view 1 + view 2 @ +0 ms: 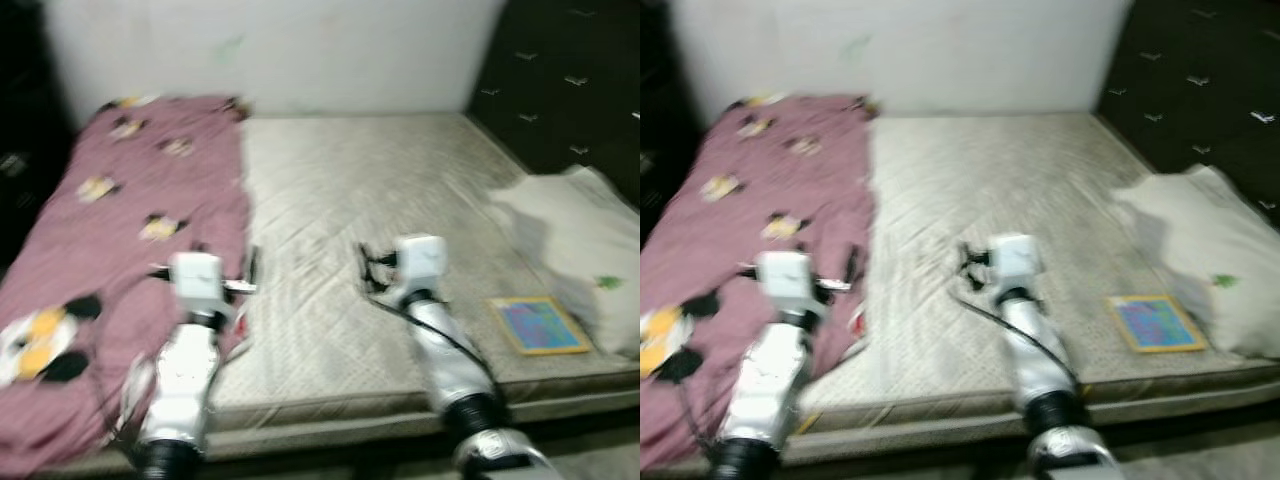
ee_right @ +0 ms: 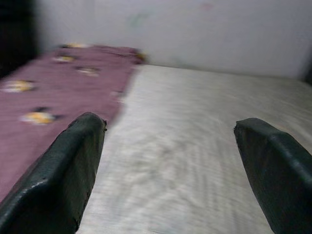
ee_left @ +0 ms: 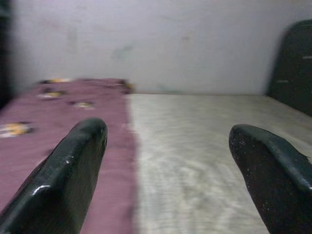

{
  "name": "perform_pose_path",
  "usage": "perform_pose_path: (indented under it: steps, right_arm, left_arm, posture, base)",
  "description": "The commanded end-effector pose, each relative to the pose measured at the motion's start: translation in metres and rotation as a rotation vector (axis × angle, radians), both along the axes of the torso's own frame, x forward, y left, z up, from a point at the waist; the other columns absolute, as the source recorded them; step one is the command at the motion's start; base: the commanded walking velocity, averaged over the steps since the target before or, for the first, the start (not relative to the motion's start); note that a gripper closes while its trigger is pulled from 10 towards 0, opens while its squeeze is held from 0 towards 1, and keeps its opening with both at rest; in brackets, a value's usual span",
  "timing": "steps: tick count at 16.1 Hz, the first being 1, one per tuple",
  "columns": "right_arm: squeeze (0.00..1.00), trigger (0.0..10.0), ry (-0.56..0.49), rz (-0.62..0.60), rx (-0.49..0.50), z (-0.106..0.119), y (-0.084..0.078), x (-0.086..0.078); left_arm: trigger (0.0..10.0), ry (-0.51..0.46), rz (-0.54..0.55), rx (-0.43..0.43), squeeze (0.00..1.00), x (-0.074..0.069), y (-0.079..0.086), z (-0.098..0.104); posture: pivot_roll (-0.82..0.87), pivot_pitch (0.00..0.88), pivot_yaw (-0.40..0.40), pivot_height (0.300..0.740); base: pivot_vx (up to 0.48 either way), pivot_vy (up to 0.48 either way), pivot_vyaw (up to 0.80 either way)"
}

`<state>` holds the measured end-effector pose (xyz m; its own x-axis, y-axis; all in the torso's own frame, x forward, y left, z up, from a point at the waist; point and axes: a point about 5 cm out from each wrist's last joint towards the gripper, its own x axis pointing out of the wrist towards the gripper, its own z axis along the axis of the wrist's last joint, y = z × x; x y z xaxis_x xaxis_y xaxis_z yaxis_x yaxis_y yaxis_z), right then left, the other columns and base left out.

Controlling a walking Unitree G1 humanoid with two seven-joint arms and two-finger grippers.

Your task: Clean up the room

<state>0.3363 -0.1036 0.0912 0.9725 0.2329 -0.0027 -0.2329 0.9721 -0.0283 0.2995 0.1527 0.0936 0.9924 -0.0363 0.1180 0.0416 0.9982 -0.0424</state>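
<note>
While both arms reach out over the mattress (image 1: 350,200), your left gripper (image 3: 168,161) and right gripper (image 2: 170,165) each have fingers spread wide, holding nothing. Maroon blanket (image 1: 130,220) with cartoon prints covers the mattress's left side, left gripper at its edge. White pillow (image 1: 575,250) lies at the right, a colourful book (image 1: 537,325) just beside it near the front edge.

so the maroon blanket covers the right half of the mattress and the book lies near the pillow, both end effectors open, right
Not quite: the blanket covers the left half of the mattress, as the left eye view shows. The rest holds: the book lies near the pillow, and the left end effector and right end effector are both open.
</note>
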Motion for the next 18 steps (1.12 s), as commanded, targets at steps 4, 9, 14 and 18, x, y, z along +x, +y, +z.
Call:
perform_pose_path:
  steps: [4,9,14,18]
  right_arm:
    - [0.0,10.0,0.002,-0.029,-0.006,0.0002,-0.0118,0.0023]
    - [0.0,10.0,0.008,-0.028,-0.008,-0.0011,-0.0127,0.0026]
    - [0.0,10.0,0.012,-0.021,-0.011,-0.0017,-0.012,0.0029]
    - [0.0,10.0,0.013,-0.022,-0.014,-0.0016,-0.0126,0.0035]
  left_arm:
    - [10.0,0.006,-0.022,-0.032,0.0,0.0008,-0.0092,-0.0009]
    - [10.0,0.009,-0.031,-0.044,0.0,0.0015,-0.0114,-0.0014]
    - [10.0,-0.001,-0.038,-0.048,0.0,0.0026,-0.0118,-0.0004]
    - [10.0,0.02,-0.051,-0.073,0.0,0.0031,-0.0149,-0.0027]
  posture:
    - [-0.03,0.0,0.003,0.74]
    - [-0.04,0.0,0.004,0.74]
    - [-0.04,0.0,0.001,0.74]
    - [-0.04,0.0,0.001,0.74]
  base:
    - [0.0,0.0,0.16]
    - [0.0,0.061,0.0]
    - [0.0,0.479,0.0]
    - [0.0,0.313,0.0]
